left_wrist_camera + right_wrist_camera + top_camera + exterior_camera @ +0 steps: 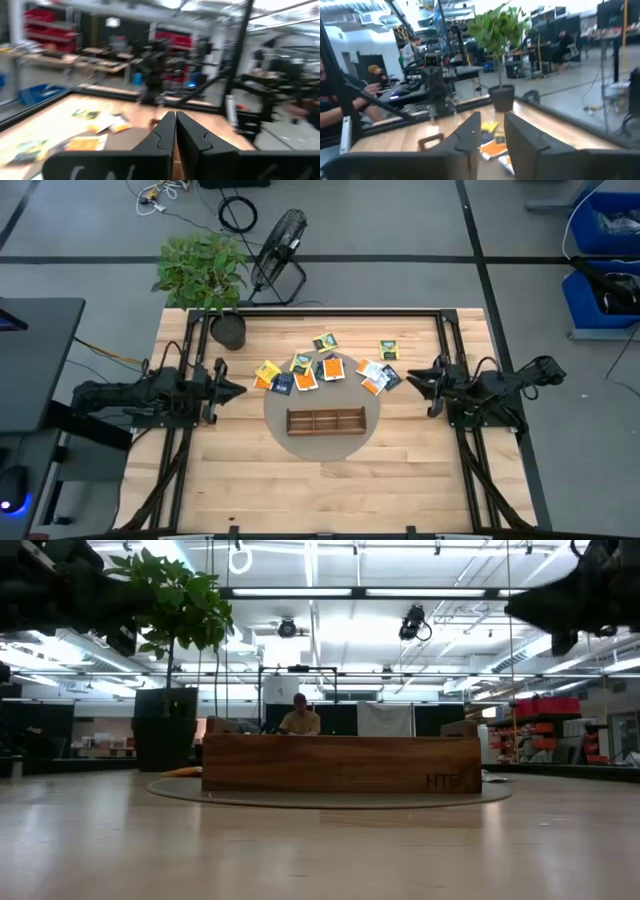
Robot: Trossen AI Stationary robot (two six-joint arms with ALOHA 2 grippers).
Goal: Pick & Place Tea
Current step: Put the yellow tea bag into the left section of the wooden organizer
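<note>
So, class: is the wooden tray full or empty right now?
Empty. The high view shows bare compartments in the tray; the tea packets all lie on the table behind it.

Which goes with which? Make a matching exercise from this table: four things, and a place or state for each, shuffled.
1. tray
2. tea
3. left gripper
4. right gripper

a. scattered beyond the tray
b. fingers apart, above the table
c. long, brown, on the round mat
d. fingers shut, above the table

Pairs: 1-c, 2-a, 3-d, 4-b
</note>
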